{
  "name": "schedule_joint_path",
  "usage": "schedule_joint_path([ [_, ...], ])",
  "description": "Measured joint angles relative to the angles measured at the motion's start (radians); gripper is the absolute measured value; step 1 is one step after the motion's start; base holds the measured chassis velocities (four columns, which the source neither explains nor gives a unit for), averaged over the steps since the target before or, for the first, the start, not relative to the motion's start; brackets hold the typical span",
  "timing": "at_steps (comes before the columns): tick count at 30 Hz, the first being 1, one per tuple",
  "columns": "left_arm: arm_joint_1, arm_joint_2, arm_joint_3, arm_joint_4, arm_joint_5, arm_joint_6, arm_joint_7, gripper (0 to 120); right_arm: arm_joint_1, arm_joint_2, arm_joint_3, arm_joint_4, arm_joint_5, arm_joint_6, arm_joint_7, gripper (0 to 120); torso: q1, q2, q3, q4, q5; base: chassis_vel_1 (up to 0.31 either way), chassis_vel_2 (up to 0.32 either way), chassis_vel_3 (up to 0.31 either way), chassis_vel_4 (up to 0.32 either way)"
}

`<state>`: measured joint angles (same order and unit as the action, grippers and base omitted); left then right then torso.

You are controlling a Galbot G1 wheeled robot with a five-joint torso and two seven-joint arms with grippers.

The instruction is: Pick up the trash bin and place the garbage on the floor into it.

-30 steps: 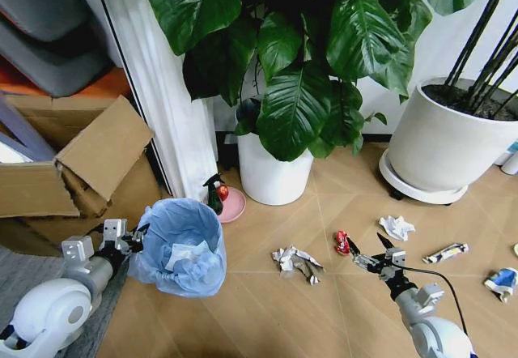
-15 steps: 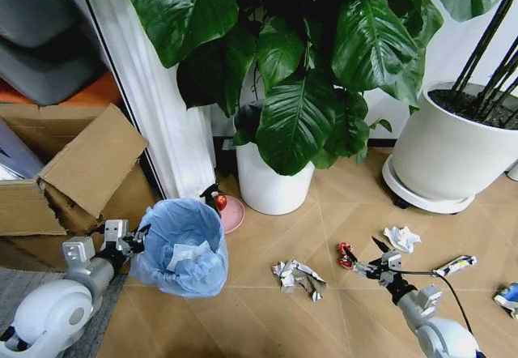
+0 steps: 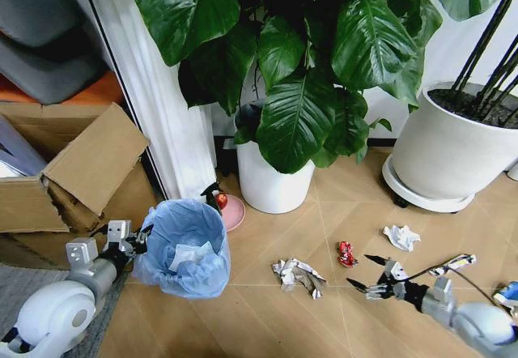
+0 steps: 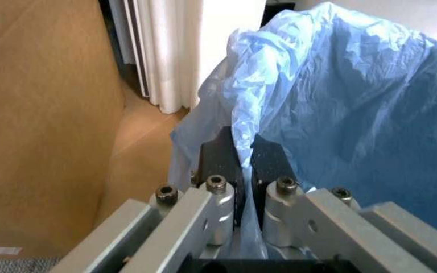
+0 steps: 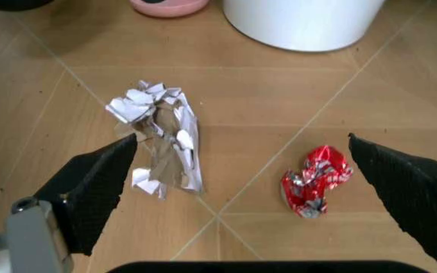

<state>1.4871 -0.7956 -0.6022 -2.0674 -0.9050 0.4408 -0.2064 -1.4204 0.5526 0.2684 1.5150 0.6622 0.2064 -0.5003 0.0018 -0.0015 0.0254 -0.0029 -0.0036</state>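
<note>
Head view: my left hand pinches the rim of the trash bin. My right hand hangs spread wide above the floor, near the red can and crushed wrapper.

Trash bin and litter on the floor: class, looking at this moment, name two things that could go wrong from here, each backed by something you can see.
1. The left gripper is shut on the trash bin's thin blue bag at the rim; the liner could tear or slip if lifted.
2. The right gripper is open above the floor, to the right of the crushed wrapper and the red can; closing here might catch neither piece.
</note>
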Motion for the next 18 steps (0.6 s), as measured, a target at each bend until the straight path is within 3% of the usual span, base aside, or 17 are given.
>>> schedule_joint_path([
  [5, -0.005, -0.001, 0.006, 0.014, 0.003, -0.001, 0.002, 0, 0.075, 0.005, -0.094, -0.038, -0.013, -0.015, 0.019, 100, 0.000, 0.000, 0.000, 0.0007, 0.0010, 0.000, 0.000, 0.000, 0.000],
  [7, -0.018, -0.001, 0.022, 0.025, 0.004, -0.001, 0.002, 0, 0.132, 0.042, -0.161, -0.089, -0.041, -0.037, 0.037, 100, 0.000, 0.000, 0.000, 0.0006, 0.0005, 0.000, 0.000, 0.000, 0.000],
  [18, -0.013, -0.003, 0.021, 0.026, 0.013, -0.001, 0.002, 0, 0.296, 0.153, -0.304, -0.234, -0.089, -0.055, 0.043, 100, 0.000, 0.000, 0.000, 0.0007, 0.0000, 0.000, 0.000, 0.000, 0.000],
])
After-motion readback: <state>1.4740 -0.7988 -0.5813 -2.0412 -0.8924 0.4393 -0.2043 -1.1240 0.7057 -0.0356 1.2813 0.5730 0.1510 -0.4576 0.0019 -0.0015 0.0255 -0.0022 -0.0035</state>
